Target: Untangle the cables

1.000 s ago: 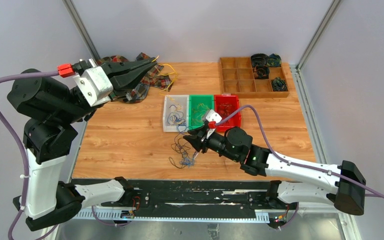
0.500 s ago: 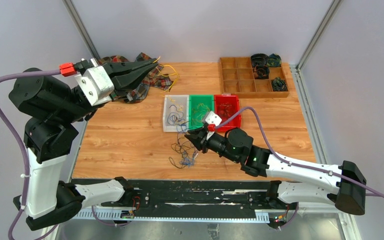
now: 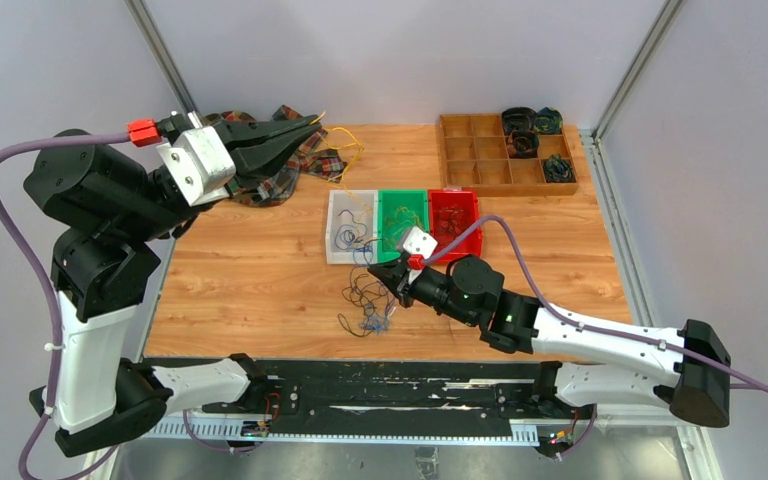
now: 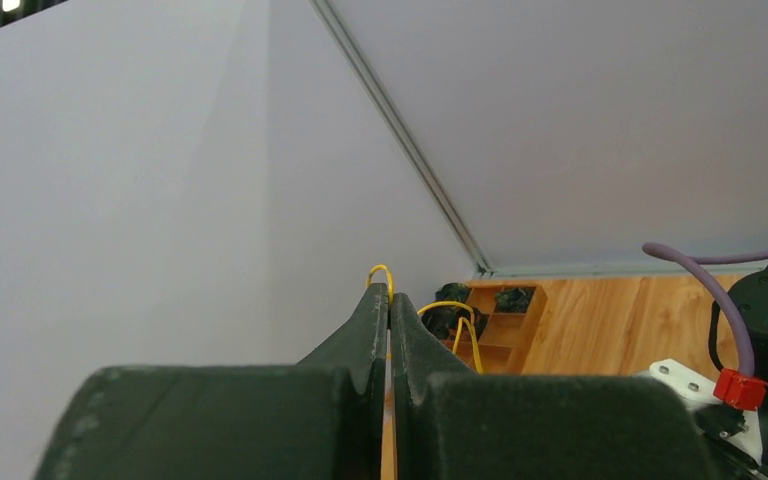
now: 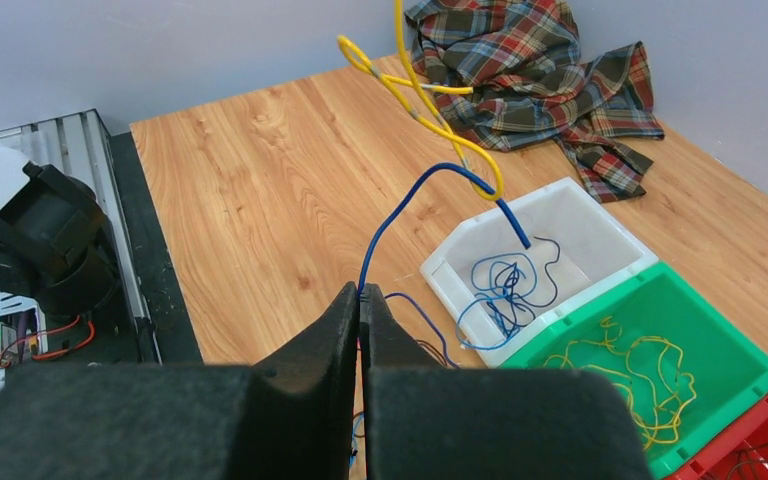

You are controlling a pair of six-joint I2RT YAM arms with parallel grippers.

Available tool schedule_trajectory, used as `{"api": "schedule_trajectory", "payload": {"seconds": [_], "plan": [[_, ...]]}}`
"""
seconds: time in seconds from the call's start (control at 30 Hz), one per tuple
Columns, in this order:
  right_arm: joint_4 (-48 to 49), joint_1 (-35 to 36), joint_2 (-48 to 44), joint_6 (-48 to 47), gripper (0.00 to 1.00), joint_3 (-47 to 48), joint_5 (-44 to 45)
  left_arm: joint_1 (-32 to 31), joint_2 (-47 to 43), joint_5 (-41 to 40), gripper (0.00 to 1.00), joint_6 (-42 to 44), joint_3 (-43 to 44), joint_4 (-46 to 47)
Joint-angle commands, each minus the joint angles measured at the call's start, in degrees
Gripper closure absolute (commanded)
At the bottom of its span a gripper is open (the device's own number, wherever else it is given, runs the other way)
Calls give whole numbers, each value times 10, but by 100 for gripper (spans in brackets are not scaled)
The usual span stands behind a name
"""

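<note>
**A:** Left wrist view: what has the left hand (image 4: 389, 300) got?

**B:** Fingers pressed together on a yellow cable (image 4: 381, 272), held high and level, beyond the white bin (image 3: 332, 228).

**A:** And the right hand (image 5: 360, 298)?

**B:** Well above the table, just before that bin, pinched shut on a blue cable (image 5: 380, 230). The top view shows the dark tangle (image 3: 365, 303) on the table (image 3: 250, 270) beside it.

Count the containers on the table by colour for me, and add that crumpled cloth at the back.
White bin: 1
Green bin: 1
Red bin: 1
Wooden compartment tray: 1
Plaid cloth: 1
Total: 5
</note>
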Motion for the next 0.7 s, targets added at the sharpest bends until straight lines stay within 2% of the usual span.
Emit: {"api": "schedule_trajectory", "payload": {"seconds": [0.0,0.2,0.43,0.67], "plan": [[17,8,3,-2,99,-9,-5,-3,2,1,99,-2,22,4],[27,8,-4,25,99,-63,27,-3,17,-17,100,18,40,7],[59,8,-22,88,99,-190,110,-3,40,-52,100,59,54,25],[59,8,-39,165,99,-265,169,-3,64,-58,100,41,49,36]]}}
